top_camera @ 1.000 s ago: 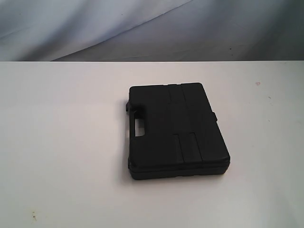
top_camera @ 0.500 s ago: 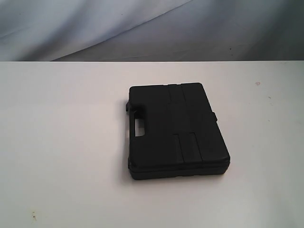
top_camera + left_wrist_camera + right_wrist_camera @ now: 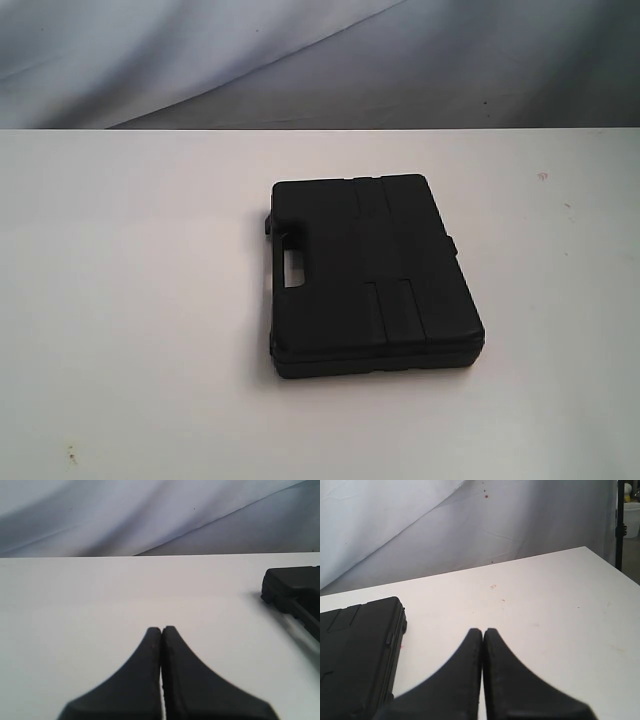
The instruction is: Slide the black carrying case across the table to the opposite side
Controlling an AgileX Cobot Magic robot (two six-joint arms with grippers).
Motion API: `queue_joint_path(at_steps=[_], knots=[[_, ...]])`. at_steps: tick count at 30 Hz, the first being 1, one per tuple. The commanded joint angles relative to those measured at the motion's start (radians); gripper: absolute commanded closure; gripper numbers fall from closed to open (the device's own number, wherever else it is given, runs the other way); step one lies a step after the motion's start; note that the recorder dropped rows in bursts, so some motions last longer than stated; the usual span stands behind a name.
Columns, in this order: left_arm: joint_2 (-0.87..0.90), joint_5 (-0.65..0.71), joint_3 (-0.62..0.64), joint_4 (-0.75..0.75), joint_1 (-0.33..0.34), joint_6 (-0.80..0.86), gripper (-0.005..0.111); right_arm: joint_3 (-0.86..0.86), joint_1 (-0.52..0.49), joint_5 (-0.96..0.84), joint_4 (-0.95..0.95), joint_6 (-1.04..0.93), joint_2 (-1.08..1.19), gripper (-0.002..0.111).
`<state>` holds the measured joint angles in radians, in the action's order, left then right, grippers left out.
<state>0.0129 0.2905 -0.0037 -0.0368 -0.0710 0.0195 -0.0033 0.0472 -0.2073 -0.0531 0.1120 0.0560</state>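
Observation:
The black carrying case (image 3: 370, 275) lies flat near the middle of the white table (image 3: 130, 300), its handle cutout facing left. Neither arm shows in the exterior view. In the left wrist view my left gripper (image 3: 161, 629) is shut on nothing above bare tabletop, and a corner of the case (image 3: 295, 592) sits well off to its side. In the right wrist view my right gripper (image 3: 483, 630) is shut and empty too, with the case (image 3: 357, 655) lying close beside it, apart from the fingers.
A grey-white cloth backdrop (image 3: 300, 60) hangs behind the table's far edge. Tiny specks (image 3: 542, 175) dot the tabletop. In the right wrist view the table's side edge (image 3: 612, 565) shows, with a dark stand (image 3: 620, 520) and a white bucket (image 3: 632, 517) beyond it.

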Motion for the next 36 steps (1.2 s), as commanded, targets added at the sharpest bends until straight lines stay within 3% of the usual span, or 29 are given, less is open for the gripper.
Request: queue_joint_path(at_steps=[1, 13, 19, 21, 22, 24, 26, 29, 33, 36], knots=[[-0.006, -0.031, 0.004, 0.017, 0.002, 0.02, 0.107, 0.003, 0.003, -0.005, -0.009, 0.002, -0.005, 0.108], [-0.006, -0.298, 0.004, 0.046, 0.002, -0.006, 0.107, 0.003, 0.003, -0.005, -0.009, 0.002, -0.005, 0.108], [-0.006, -0.26, 0.004, -0.038, 0.002, -0.248, 0.107, 0.003, 0.003, -0.005, -0.009, 0.002, -0.005, 0.108], [-0.006, -0.372, 0.004, -0.084, 0.002, -0.325, 0.107, 0.003, 0.003, -0.005, -0.009, 0.002, -0.005, 0.108], [-0.006, -0.503, 0.004, -0.084, 0.002, -0.372, 0.107, 0.003, 0.003, -0.005, -0.009, 0.002, -0.005, 0.108], [-0.006, -0.687, -0.008, 0.006, 0.002, -0.378, 0.107, 0.003, 0.003, -0.005, -0.009, 0.002, -0.005, 0.108], [-0.006, -0.637, -0.142, 0.186, 0.002, -0.38, 0.107, 0.003, 0.003, -0.005, -0.009, 0.002, -0.005, 0.108], [-0.006, -0.504, -0.337, 0.297, 0.002, -0.385, 0.107, 0.003, 0.003, -0.005, -0.009, 0.002, -0.005, 0.108], [0.029, -0.247, -0.584, 0.393, 0.002, -0.385, 0.107, 0.003, 0.003, -0.005, -0.009, 0.002, -0.005, 0.108], [0.088, -0.017, -0.754, 0.371, 0.002, -0.336, 0.107, 0.003, 0.003, -0.005, -0.009, 0.002, -0.005, 0.108]])
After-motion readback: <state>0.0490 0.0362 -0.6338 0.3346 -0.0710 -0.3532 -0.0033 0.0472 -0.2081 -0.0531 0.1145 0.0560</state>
